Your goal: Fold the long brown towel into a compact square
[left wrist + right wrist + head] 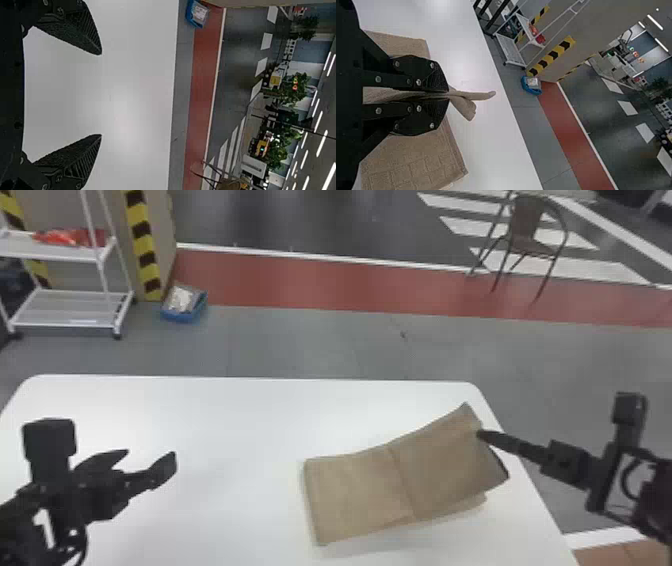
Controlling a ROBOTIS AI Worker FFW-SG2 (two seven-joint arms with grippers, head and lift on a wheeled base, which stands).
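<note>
My right tool pinches the brown towel near one end, that end raised off the white worktop. The rest of the towel lies folded between my two tools, much nearer the right one, with a crease across its middle and a lower layer peeking out along the side nearest me. My left tool hangs well apart from the towel, over the worktop, its fingers spread and holding nothing.

From the head, my right tool is seen nearly edge-on, as one slim dark shape. The right wrist view adds the grip itself: both fingers of my right tool pressed together on a gathered ridge of cloth, with a narrow flap and a rounded fold poking out past the fingertips. It also gives the weave, with a pattern of raised squares on the towel beyond one finger. The left wrist view adds the ribbed inner faces of the spread fingers and, far past the worktop, green plants and ceiling lights.

My right tool covers part of the towel in its wrist view, and the cloth runs out of frame there. How many layers are in the grip, I cannot tell. Both my arms are cut off by the edges of the head view.
</note>
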